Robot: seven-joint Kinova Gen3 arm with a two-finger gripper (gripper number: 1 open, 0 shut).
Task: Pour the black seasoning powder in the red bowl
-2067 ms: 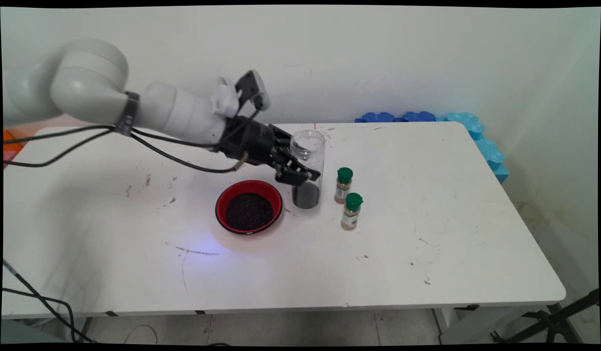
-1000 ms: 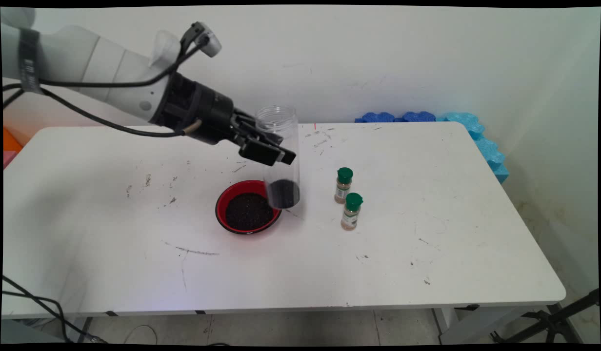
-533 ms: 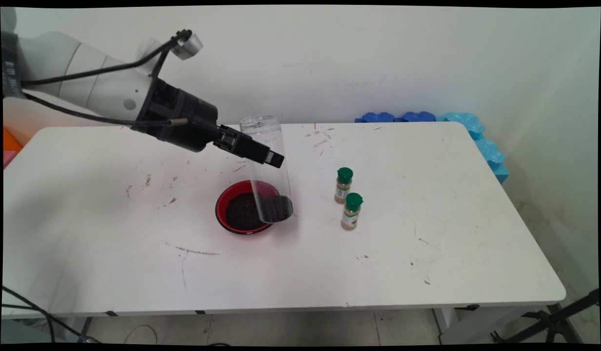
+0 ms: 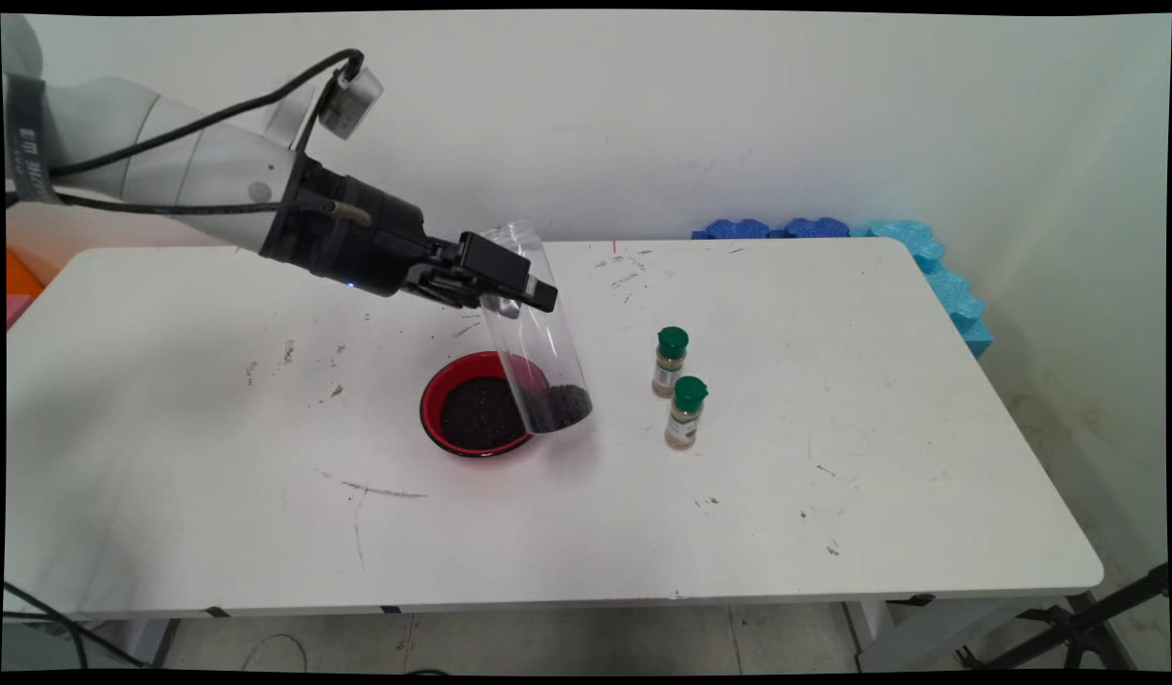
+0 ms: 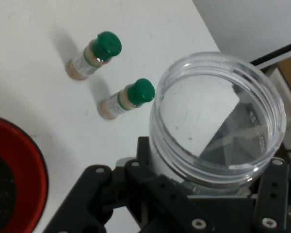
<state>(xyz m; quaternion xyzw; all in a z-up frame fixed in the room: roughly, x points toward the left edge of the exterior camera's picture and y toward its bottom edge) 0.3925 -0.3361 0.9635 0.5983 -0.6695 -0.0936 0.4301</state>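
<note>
White wall and a scuffed white bench (image 4: 833, 495) fill the room, with blue foam pieces (image 4: 928, 257) at the bench's far right corner. From the upper left reaches the arm's black gripper (image 4: 510, 285), its jaws clenched on the upper part of a tall clear plastic jar (image 4: 538, 352), just below its open mouth. The jar hangs in the air, tilted, mouth up toward the arm, with a small heap of dark grains (image 4: 562, 409) settled in its lower end. That end hovers over the right rim of a red bowl (image 4: 434, 414), which holds more of the same dark grains. To the right, near but apart, stand two small spice bottles (image 4: 679, 388) with green caps. The jar looks light, thin-walled and smooth, likely slippery and easy to squeeze out of shape; a hold near the stiffer threaded neck seems soundest.
</note>
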